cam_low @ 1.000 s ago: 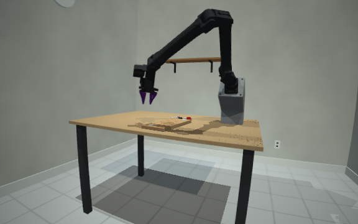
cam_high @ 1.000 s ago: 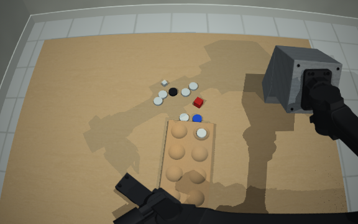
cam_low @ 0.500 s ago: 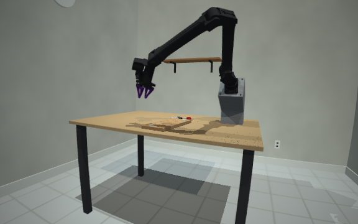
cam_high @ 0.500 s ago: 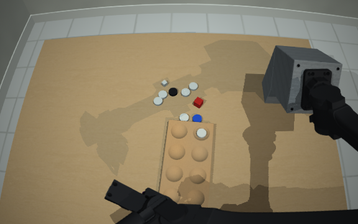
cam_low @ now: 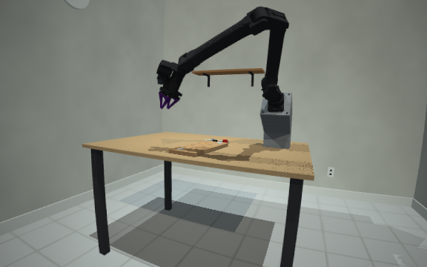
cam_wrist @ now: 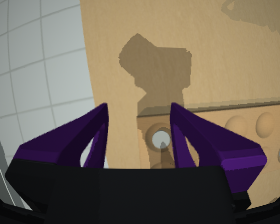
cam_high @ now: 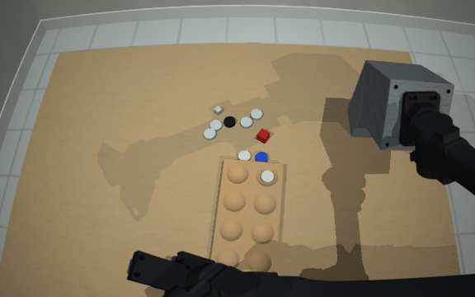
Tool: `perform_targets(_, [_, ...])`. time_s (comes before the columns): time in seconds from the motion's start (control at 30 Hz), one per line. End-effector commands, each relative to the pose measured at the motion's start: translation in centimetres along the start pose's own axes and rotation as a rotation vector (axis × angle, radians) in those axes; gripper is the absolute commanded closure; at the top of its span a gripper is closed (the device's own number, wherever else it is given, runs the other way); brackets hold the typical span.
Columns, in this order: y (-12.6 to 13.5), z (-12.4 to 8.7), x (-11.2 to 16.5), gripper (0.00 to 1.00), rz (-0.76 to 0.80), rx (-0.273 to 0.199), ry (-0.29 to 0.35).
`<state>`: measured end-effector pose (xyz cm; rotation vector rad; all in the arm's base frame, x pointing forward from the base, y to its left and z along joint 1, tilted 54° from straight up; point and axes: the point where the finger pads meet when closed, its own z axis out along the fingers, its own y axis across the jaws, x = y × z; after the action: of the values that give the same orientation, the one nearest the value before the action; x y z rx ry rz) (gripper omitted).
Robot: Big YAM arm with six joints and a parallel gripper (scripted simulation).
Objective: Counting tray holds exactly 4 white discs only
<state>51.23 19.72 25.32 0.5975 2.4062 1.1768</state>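
The wooden counting tray (cam_high: 247, 214) lies lengthwise on the table, with two rows of round pockets. One white disc (cam_high: 267, 176) rests in its far right pocket and another in its near left pocket; the other visible pockets are empty. A loose white disc (cam_high: 244, 155) lies just beyond the tray's far end. More white discs (cam_high: 256, 114) (cam_high: 246, 122) (cam_high: 216, 124) (cam_high: 209, 134) lie farther back. My gripper (cam_low: 168, 103) hangs high above the table near the tray's near end, partly open with nothing between the purple fingers. The wrist view shows the tray (cam_wrist: 217, 136) and its discs (cam_wrist: 161, 139) far below.
A blue disc (cam_high: 261, 157) lies at the tray's far edge beside the loose white disc. A red cube (cam_high: 263, 135), a black disc (cam_high: 229, 121) and a small grey cube (cam_high: 218, 110) lie among the far discs. The grey robot base (cam_high: 398, 103) stands at the right.
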Motion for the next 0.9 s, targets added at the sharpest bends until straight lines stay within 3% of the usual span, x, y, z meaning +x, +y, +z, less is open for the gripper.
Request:
perform_targets(0.0, [1.0, -2.7, -2.7, 0.55, -0.105, -0.033, -0.097])
perform_targets(0.13, [1.1, -2.6, -2.7, 0.55, -0.103, -0.035, -0.090])
perform_targets(0.17, [1.6, -4.0, -4.0, 0.55, -0.182, -0.034, -0.165])
perform_targets(0.33, [2.2, -4.2, -4.2, 0.55, -0.188, -0.045, -0.167])
perform_targets(0.37, [2.4, -5.5, -5.5, 0.55, -0.263, -0.033, -0.240])
perform_targets(0.53, [2.5, -5.4, -5.5, 0.55, -0.264, -0.037, -0.235])
perform_targets(0.57, [2.9, -7.1, -6.8, 0.55, -0.343, -0.023, -0.316])
perform_targets(0.73, [3.4, -7.2, -6.9, 0.55, -0.348, -0.033, -0.316])
perform_targets(0.77, [3.7, -8.9, -8.2, 0.55, -0.426, -0.010, -0.398])
perform_targets(0.87, [4.0, -9.1, -8.3, 0.55, -0.429, -0.015, -0.402])
